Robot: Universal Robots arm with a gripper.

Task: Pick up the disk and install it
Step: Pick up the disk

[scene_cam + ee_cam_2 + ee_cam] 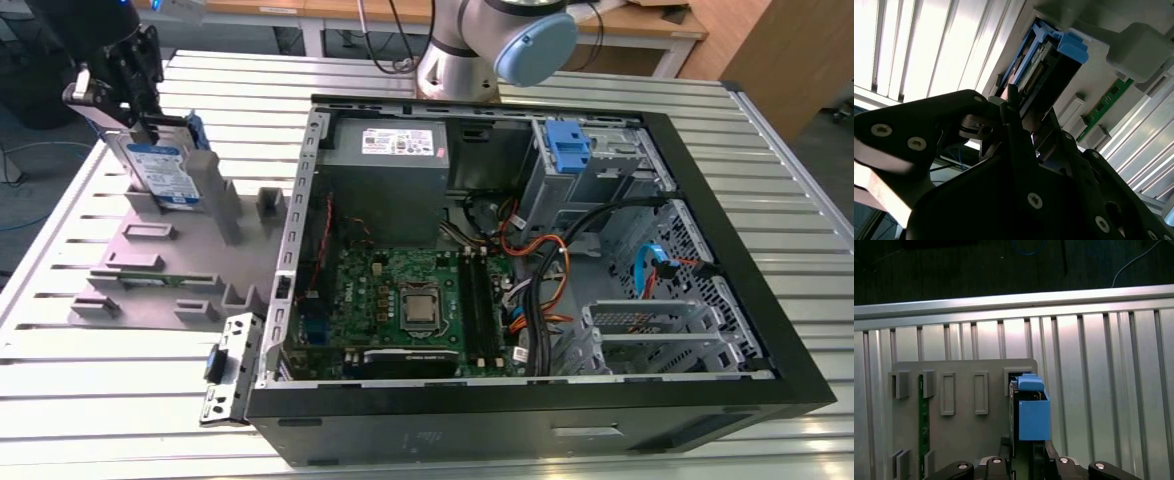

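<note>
Disk [163,172] upright, slightly tilted, at far end of grey holder [147,262], near the worktop's [107,400] far corner on the exterior view's left. Gripper [138,118] clenched on disk's top edge (fingers [1015,130] flank it in the second wrist view). Open PC case [801,385] just beside holder, mid-worktop.

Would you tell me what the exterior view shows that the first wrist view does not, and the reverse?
Exterior view: the open computer case with its motherboard, power supply and blue latch piece, plus the arm. First wrist view: the disk seen straight down its blue-railed edge. Both: the disk standing in the grey fixture on the slatted table, with the gripper at its top.
</note>
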